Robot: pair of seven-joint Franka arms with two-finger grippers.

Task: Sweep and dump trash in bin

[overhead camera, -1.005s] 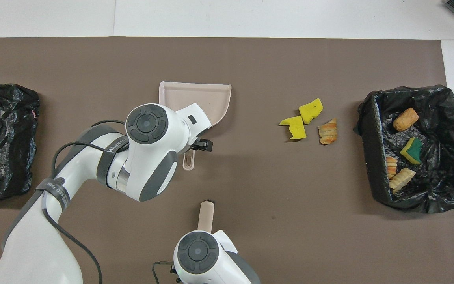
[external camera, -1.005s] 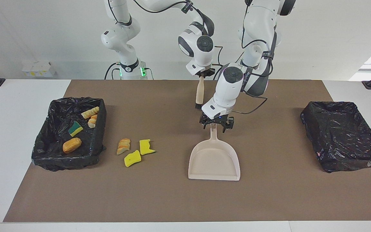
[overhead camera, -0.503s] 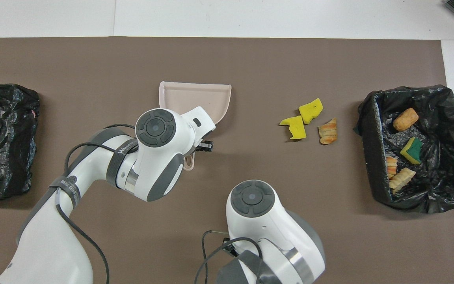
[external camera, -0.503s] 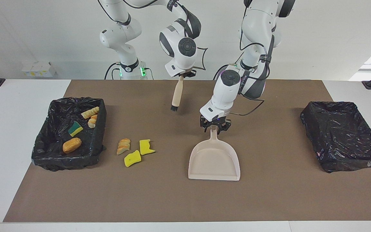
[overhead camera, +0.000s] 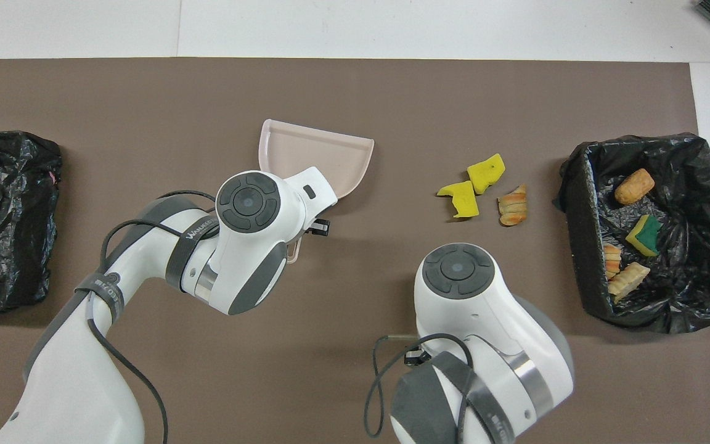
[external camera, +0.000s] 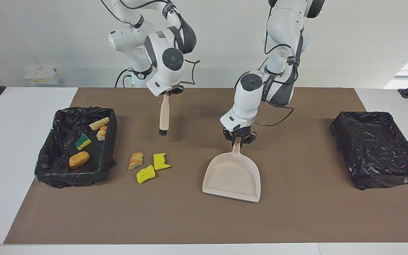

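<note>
The brush (external camera: 163, 118) is held upright in the shut right gripper (external camera: 166, 92), over the bench (external camera: 296, 219) near three loose scraps (external camera: 148, 165); four more scraps lie in the lined bin (external camera: 44, 161) at that arm's end. The dustpan (external camera: 233, 179) is gripped by its handle in the left gripper (external camera: 239, 137), jaws narrowed on it. Its lip is best kept flat beside the scraps before sweeping. Writing can be seen on the left arm's straps.
</note>
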